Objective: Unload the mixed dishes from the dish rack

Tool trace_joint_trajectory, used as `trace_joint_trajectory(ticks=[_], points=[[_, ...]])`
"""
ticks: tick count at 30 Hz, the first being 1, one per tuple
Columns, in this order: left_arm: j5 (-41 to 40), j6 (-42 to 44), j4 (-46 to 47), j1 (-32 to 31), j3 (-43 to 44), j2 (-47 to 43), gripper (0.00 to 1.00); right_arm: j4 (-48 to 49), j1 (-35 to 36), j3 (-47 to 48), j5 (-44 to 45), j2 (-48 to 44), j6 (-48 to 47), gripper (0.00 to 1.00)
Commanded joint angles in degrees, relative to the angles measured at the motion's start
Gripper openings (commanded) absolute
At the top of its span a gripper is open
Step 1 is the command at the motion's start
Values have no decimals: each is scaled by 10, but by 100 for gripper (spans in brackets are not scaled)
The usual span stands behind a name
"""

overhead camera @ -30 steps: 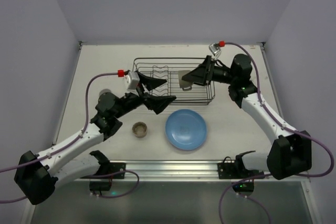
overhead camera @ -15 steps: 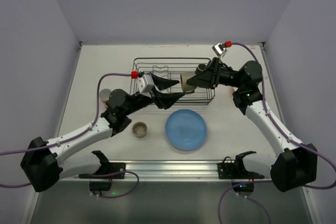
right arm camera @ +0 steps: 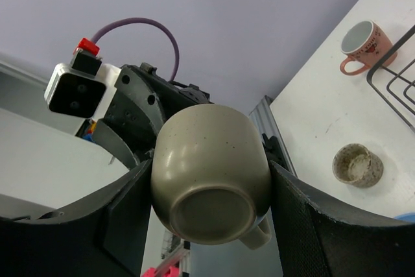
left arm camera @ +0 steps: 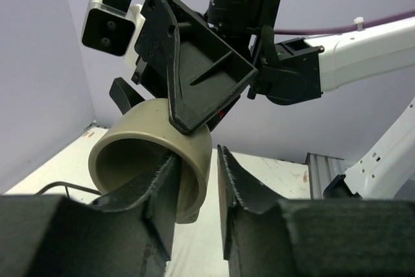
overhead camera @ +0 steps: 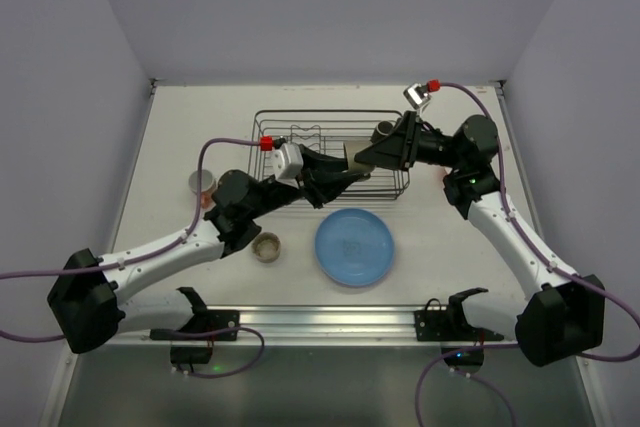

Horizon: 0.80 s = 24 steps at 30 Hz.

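Note:
An olive-grey cup (right arm camera: 211, 180) hangs sideways above the right part of the black wire dish rack (overhead camera: 300, 117), with my right gripper (right arm camera: 211, 189) shut on its round body. In the top view the cup (overhead camera: 352, 156) lies between both arms. My left gripper (left arm camera: 198, 155) has come up to its mouth. One finger (left arm camera: 146, 183) is inside the cup (left arm camera: 152, 154). The other finger (left arm camera: 243, 180) stands outside the wall with a thin gap showing, so the jaws are narrow but not pressed on the rim.
A blue plate (overhead camera: 354, 246) lies on the table in front of the rack. A speckled beige cup (overhead camera: 266, 246) stands to its left, and a pink cup (overhead camera: 202, 183) stands further left beside my left arm. The rack's divider prongs (overhead camera: 305, 135) stand under my left gripper.
My left gripper has moved right over the rack to the cup's mouth, and its jaws have narrowed from wide apart. My right gripper lifted the cup and moved it sideways early on, then held still.

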Motion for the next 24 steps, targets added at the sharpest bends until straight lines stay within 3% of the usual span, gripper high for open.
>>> trace_joint_trajectory(ticks=[1,4,5,10,12,13,14,17,19,24], points=[[-14,8,41,-8,26,10,31,28,0,12,-3,-17,-3,0],[-27,9,41,-10,24,13,13,35,0,9,-6,-20,1,0],[-30,9,41,-10,23,14,1,36,-1,8,-6,-21,1,0],[-43,6,29,-10,28,11,0,75,0,-3,-16,-19,11,1],[-46,8,4,-11,35,9,0,118,0,-13,-24,-13,42,18],[-46,10,-5,-11,44,8,0,124,-1,-15,-23,-11,48,46],[-47,13,-24,-11,48,5,0,127,0,-17,-22,-9,52,58],[-52,20,-44,-11,53,0,0,156,0,-18,-27,-6,65,76],[-65,24,-59,-11,54,-4,0,159,-1,-16,-29,-3,68,99],[-101,35,-109,-11,54,-27,0,157,-22,-20,-34,-1,67,99]])
